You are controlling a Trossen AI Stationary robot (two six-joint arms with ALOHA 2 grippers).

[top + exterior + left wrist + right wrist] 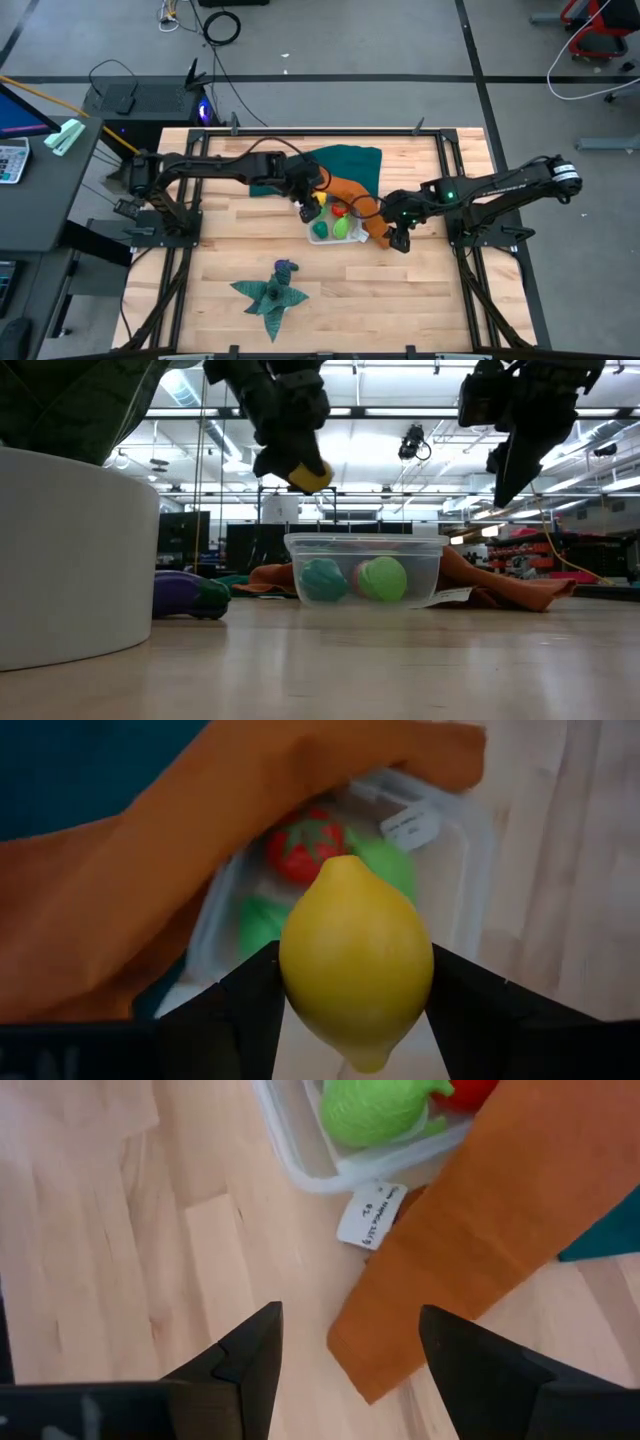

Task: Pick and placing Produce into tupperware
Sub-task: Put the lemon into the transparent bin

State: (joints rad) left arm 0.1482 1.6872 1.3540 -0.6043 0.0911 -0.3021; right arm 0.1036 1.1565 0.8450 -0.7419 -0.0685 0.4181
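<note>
The left gripper (355,990) is clamped on a yellow lemon (356,960), one finger on each side of it, and hangs just above the tub (365,570); from above it sits over the tub's left edge. The right gripper (345,1355) has its fingers apart with nothing between them, raised above bare wood just to the right of the tub, beside the white label (371,1214) and the end of the orange cloth (480,1240).

The job looks well along. Inside the tub lie a dark green piece (323,580), a light green piece (383,578) and a red piece (305,847). The lemon is not yet in; I judge it the next to go. A purple piece (287,267) lies on the table well apart from the tub, at the top of the green potted plant (270,295), so at least that one is left.

The left arm reaches long across from its base, wrist tipped down over the tub. The right arm reaches in from the other side, wrist also pointing down.
</note>
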